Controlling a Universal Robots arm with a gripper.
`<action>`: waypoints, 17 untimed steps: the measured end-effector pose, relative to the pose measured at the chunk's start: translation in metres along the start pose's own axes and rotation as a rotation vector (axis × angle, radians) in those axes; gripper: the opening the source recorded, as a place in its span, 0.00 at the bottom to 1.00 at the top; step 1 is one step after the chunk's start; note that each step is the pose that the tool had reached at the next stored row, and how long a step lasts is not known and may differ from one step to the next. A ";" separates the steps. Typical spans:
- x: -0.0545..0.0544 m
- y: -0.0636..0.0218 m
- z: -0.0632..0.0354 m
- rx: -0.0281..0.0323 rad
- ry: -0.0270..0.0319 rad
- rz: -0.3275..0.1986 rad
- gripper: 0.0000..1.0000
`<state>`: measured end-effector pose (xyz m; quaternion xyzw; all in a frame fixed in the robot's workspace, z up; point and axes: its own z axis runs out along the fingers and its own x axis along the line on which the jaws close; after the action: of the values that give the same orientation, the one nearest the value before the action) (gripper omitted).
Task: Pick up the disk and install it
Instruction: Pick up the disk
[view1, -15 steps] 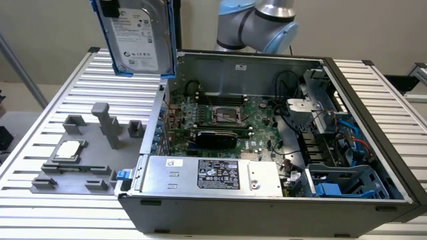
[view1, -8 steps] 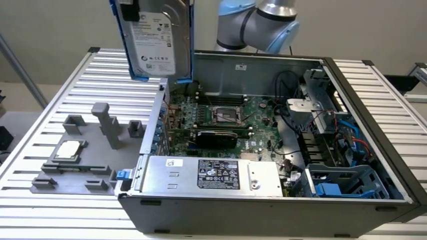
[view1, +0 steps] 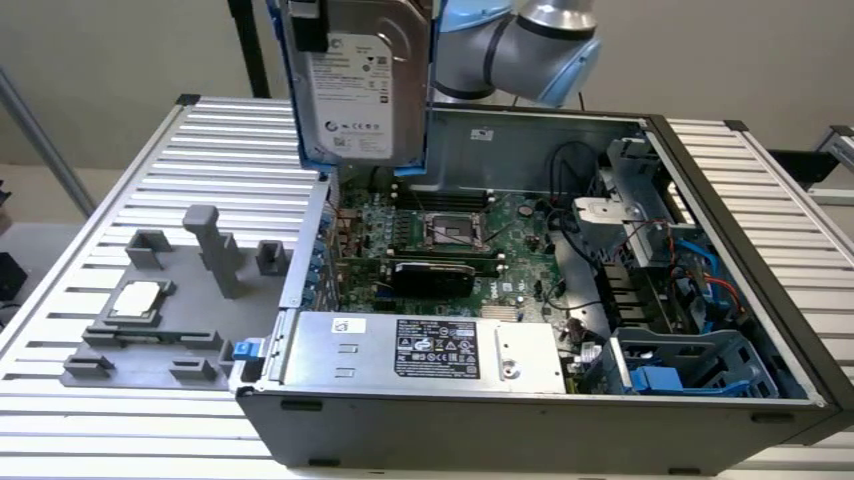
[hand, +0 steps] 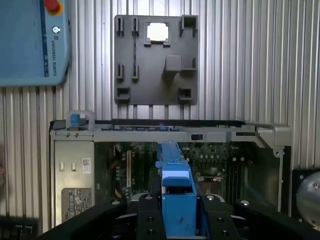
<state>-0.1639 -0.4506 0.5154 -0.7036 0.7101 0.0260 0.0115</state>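
My tool (hand: 177, 212) is clenched on the disk (view1: 360, 85). In the wrist view its black fingers (hand: 146, 220) sit on either side of the blue frame, with the disk edge-on between them. In the exterior view the disk hangs upright in the air, white label facing the camera and blue frame showing along its edges. It is clear of everything else, up over the far corner of the open case (view1: 534, 410) on the exterior view's left, well above the board (view1: 441, 240). My arm (view1: 534, 40) is behind it, silver with light blue joints. The case lies on its side on the slatted worktop (view1: 80, 400), open side up. Inside, the board is in the middle and the PSU (view1: 427, 350), a silver box with a black label, lies along the near wall. A blue plastic bay (view1: 681, 370) is at the near corner on the exterior view's right, with cables running beside it. Outside the case, to the exterior view's left, a grey fixture (view1: 174, 290) lies flat on the worktop, just beside the case wall. A small square silver chip (view1: 138, 300) sits in one of its pockets, well apart from the disk. The wrist view also shows a blue-grey pendant (hand: 30, 45) with a red button, lying on the worktop beyond the case and apart from the fixture.
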 end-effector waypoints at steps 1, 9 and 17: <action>0.001 -0.0048 -0.0001 0.0001 0.0000 0.000 0.00; 0.009 -0.0410 -0.0013 0.0000 -0.0001 0.000 0.00; 0.018 -0.0777 -0.0026 0.0000 0.0001 0.000 0.00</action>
<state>-0.0863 -0.4692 0.5155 -0.7036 0.7100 0.0260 0.0115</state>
